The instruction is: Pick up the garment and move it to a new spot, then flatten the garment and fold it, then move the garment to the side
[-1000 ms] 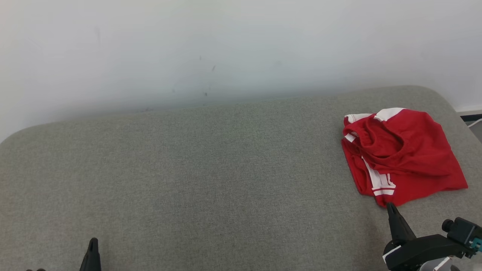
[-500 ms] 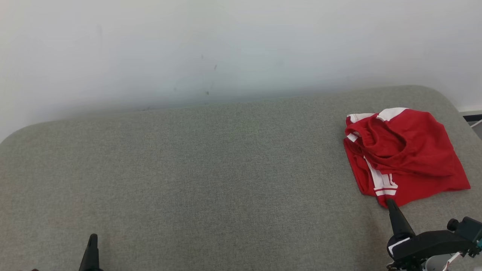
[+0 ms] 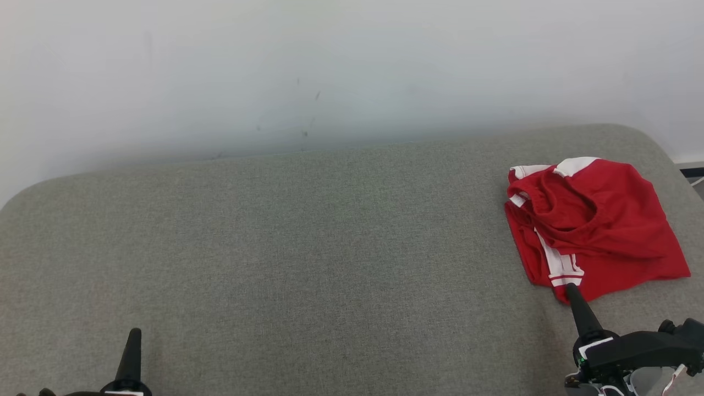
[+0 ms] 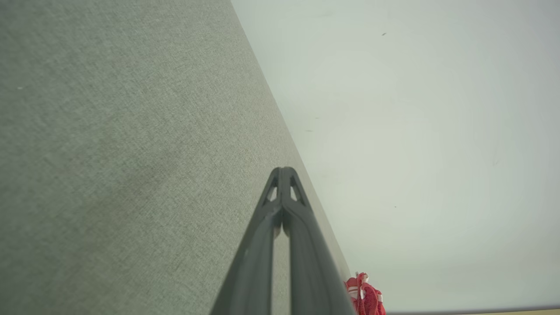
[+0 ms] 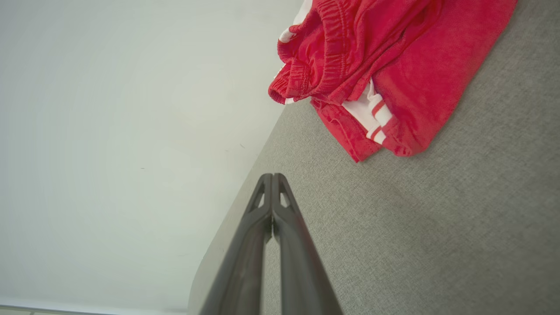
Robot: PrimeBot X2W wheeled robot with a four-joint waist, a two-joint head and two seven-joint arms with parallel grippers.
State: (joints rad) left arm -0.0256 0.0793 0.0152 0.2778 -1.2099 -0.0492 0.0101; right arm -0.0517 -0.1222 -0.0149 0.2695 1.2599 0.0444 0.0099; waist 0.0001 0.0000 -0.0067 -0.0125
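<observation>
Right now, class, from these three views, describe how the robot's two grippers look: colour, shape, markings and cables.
The left gripper and the right gripper each have two long, dark grey fingers tapering to a point, with small triangular cut-outs near the tips. The right gripper's base is a black block bearing a white patch, with thin white wires beneath.

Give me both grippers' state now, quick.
Left gripper: shut, holding nothing.
Right gripper: shut, holding nothing, tip apart from the red garment.
</observation>
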